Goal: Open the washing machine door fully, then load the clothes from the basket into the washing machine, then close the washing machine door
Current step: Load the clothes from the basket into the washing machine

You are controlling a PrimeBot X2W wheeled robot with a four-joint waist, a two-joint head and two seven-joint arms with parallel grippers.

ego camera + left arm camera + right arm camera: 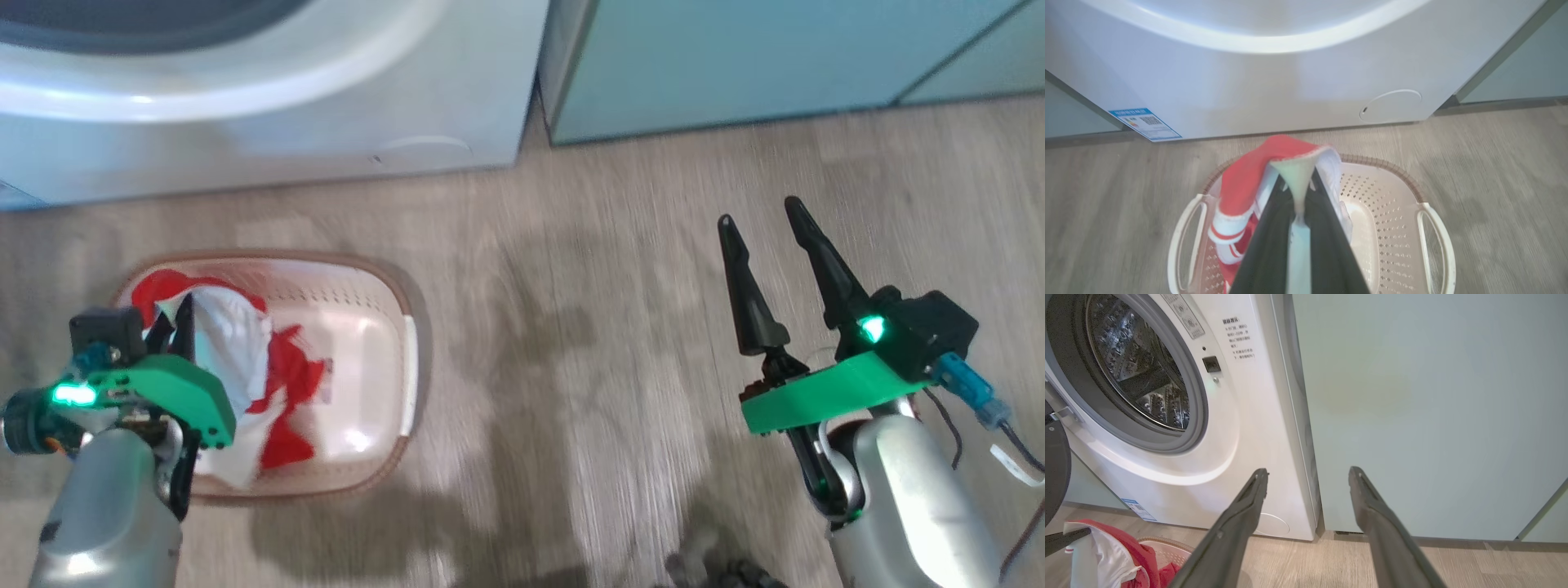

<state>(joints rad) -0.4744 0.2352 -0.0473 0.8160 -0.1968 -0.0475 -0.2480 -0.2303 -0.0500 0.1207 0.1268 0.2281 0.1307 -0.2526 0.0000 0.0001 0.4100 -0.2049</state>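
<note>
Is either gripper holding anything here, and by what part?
The left gripper is shut on the clothes, pinching a fold of white fabric at the bundle's top, over the basket. The right gripper is open and empty.

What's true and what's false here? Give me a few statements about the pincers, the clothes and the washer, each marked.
1. The left pincer is shut on the clothes. True.
2. The right pincer holds a sock. False: it is open and empty.
3. The door of the washer is closed. False: it is swung open, and the drum is bare to view.
4. The basket stands on the floor in front of the washer. True.
5. The clothes are blue. False: they are red and white.
</note>
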